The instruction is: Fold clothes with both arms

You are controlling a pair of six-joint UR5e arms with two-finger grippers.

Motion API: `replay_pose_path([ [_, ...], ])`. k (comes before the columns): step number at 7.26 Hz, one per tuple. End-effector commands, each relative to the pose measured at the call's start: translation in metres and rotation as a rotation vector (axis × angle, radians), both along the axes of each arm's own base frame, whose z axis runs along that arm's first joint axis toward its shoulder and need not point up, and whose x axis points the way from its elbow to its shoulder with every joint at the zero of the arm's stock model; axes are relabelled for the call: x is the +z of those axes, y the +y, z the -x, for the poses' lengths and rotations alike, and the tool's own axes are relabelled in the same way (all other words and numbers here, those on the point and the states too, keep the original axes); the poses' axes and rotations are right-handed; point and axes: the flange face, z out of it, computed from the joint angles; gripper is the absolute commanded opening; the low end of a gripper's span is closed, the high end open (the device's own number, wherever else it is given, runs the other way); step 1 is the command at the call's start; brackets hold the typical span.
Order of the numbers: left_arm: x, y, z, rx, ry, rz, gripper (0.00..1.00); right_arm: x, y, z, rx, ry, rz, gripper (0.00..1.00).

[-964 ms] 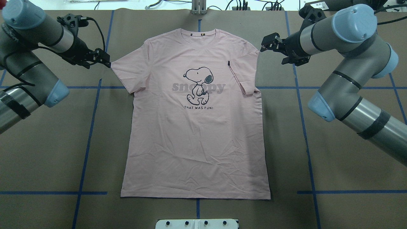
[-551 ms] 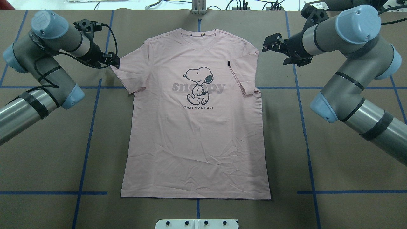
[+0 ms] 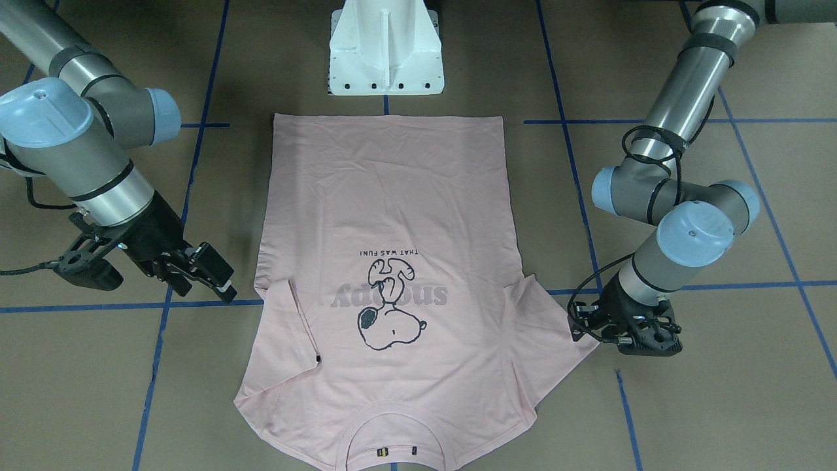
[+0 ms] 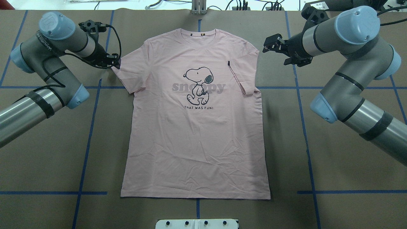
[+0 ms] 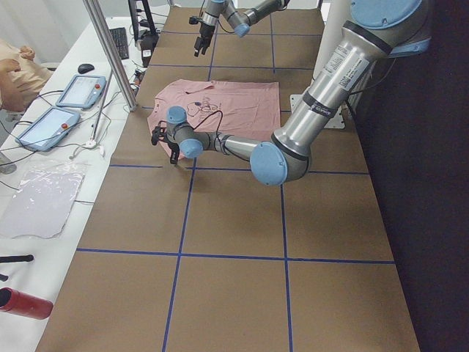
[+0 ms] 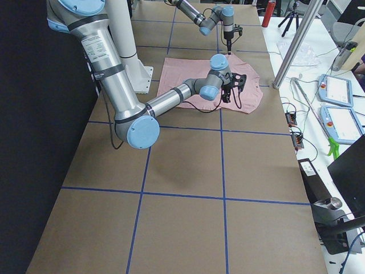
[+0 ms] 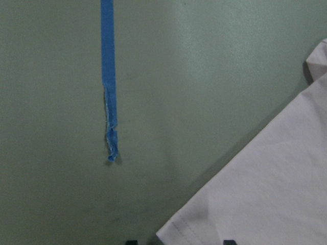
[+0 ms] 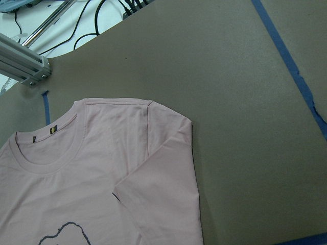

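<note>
The pale pink T-shirt (image 4: 197, 140) lies flat, dog print up, collar at the table's far side. Its left sleeve (image 4: 128, 71) is spread out; its right sleeve (image 4: 243, 74) is folded in over the body. My left gripper (image 4: 115, 62) is low at the left sleeve's outer edge. In the left wrist view the left gripper (image 7: 179, 242) is open, with the sleeve corner (image 7: 265, 194) between its tips. My right gripper (image 4: 269, 44) is open and empty, just off the shirt's right shoulder (image 8: 153, 132) and not touching it. It also shows in the front-facing view (image 3: 219, 278).
The brown paper table (image 4: 334, 159) carries a grid of blue tape lines (image 4: 86, 143). The white pedestal base (image 3: 386, 52) stands at the shirt's hem side. An aluminium post (image 4: 198, 6) and cables sit beyond the collar. Tablets (image 5: 80, 92) lie off the table's far edge.
My left arm has swung in and its gripper has moved right onto the left sleeve's edge. My right gripper has barely moved. The shirt lies as before.
</note>
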Motion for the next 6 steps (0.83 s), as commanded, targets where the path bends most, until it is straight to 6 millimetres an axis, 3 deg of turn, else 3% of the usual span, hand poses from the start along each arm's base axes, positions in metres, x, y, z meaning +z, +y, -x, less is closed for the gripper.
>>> replay_pose_path([
  [1, -0.005, -0.002, -0.002, 0.000, 0.003, -0.004, 0.00, 0.000, 0.000, 0.000, 0.001, 0.001, 0.000, 1.00],
  [2, -0.026, -0.006, -0.004, -0.003, 0.022, -0.022, 0.00, 0.002, 0.000, 0.000, 0.001, 0.003, 0.002, 1.00],
  [4, -0.105, 0.000, -0.005, -0.067, 0.126, 0.004, 0.00, 0.002, 0.000, 0.001, -0.001, 0.003, 0.002, 1.00],
  [6, -0.139, 0.030, -0.072, -0.048, 0.162, 0.062, 0.00, 0.012, 0.001, 0.000, -0.014, 0.024, -0.010, 1.00],
])
